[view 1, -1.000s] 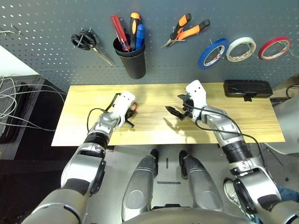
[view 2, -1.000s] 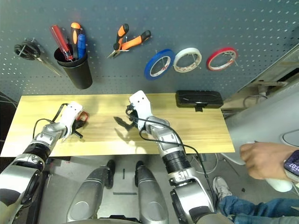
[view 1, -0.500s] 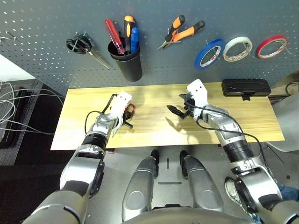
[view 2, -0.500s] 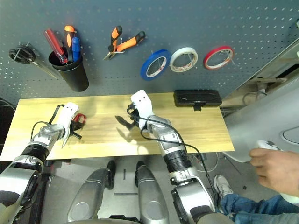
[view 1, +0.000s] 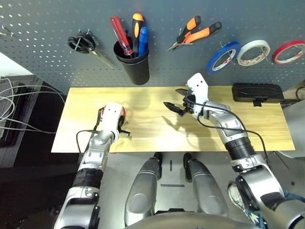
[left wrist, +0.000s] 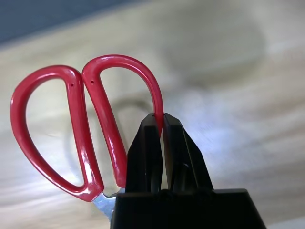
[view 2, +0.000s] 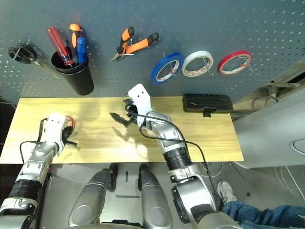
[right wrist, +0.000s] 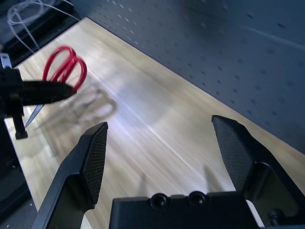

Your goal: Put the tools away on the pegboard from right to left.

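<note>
On the pegboard (view 1: 200, 62) the blue tape roll (view 1: 220, 56), the needle-nose pliers (view 1: 196, 33) and the blue-handled screwdriver (view 1: 142, 39) already sit, so the last and leftmost step is in hand. The right gripper (view 1: 178, 99) hangs spread and empty over the table (view 1: 267, 129). The left gripper (left wrist: 162, 143) pinches one loop of the red-handled scissors (left wrist: 83, 124) above the table's left part; next they likely need lifting to a free hook on the board's left side.
</note>
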